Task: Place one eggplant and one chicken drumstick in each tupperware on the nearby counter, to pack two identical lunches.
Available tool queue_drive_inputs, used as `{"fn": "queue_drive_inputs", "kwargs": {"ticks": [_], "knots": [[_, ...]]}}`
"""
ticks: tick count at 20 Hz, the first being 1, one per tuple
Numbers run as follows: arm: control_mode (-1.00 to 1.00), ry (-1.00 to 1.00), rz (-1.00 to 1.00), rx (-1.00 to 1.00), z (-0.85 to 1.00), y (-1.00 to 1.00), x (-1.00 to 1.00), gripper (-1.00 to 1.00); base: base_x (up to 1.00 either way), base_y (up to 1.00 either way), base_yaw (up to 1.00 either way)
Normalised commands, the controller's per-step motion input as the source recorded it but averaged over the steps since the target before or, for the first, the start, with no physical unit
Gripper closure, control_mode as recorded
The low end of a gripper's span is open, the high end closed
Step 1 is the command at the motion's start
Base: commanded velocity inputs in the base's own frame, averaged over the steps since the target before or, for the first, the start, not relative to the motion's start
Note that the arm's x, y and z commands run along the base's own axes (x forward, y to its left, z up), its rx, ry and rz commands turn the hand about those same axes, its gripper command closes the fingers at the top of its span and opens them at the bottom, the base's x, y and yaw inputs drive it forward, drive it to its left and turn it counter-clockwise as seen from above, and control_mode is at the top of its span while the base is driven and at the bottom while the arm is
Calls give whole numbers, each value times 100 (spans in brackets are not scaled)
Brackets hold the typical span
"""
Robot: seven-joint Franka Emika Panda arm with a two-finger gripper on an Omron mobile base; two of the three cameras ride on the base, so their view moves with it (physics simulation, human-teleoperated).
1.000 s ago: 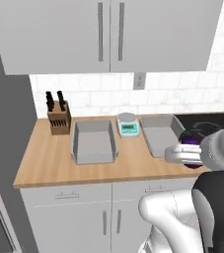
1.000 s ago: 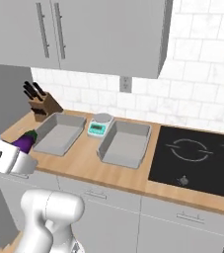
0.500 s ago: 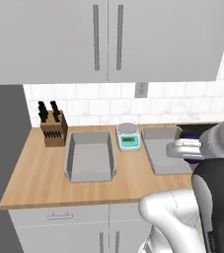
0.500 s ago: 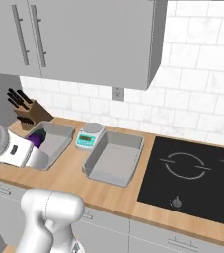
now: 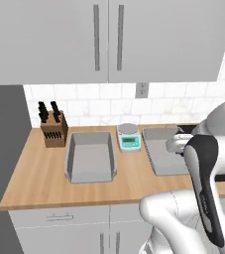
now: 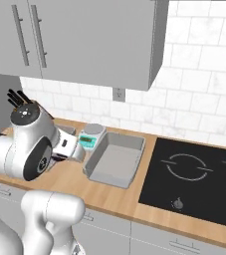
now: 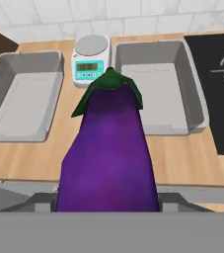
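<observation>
— Wood first: why does the light-brown counter carry both grey tupperwares side by side?
— So either can be reached in one stop, I'd guess. They're shallow, smooth-walled rectangles with rounded corners and raised rims; the left one and the right tupperware both look bare inside, with the small white scale standing between their far ends.
— And the eggplant?
— Glossy, dark purple, oblong, with a green cap pointing away from the hand. It hangs above the counter's front edge, not yet over either container.
— Is it actually gripped?
— Yes. The gripper is clamped on its thick end, jaws held fairly wide by its girth.
— Why lengthwise?
— Probably so it drops flat into a container.
</observation>
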Motion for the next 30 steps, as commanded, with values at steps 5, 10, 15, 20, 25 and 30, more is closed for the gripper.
{"fn": "queue_drive_inputs", "kwargs": {"ticks": [5,10,15,20,25,30], "knots": [[-100,1,0,0,-63,-37,90,100,0,0,0],[-100,7,0,0,-51,-33,76,100,0,0,0],[-100,9,0,-5,-35,-13,68,100,0,0,0],[-100,4,1,-2,-35,-23,72,100,0,0,0],[-100,0,4,0,-26,-36,59,100,0,0,0],[-100,4,2,0,-19,-26,51,100,0,0,0]]}}
